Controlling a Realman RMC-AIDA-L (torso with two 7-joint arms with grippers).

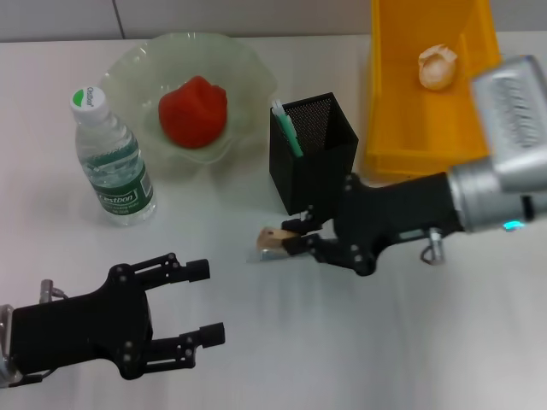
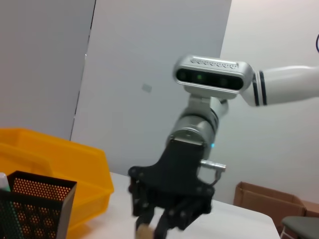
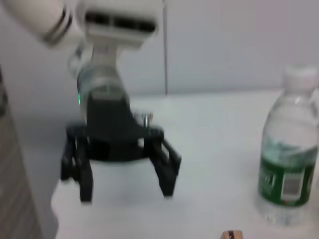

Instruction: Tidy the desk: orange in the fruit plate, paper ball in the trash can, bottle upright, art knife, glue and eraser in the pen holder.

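Right end effector [image 1: 301, 237] closed on small tan eraser [image 1: 273, 238] above the counter [image 1: 359, 342] | lift into black mesh pen holder [image 1: 313, 152] judged next | left end effector [image 1: 198, 318] open, idle.

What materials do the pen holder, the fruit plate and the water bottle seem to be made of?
Pen holder: probably metal mesh, matte black; small perforations cover its walls.
Fruit plate: likely glass or clear plastic, pale green and translucent, with a wavy rim; which one is unclear.
Water bottle: clear thin plastic, glossy, with a white cap and a green printed label.
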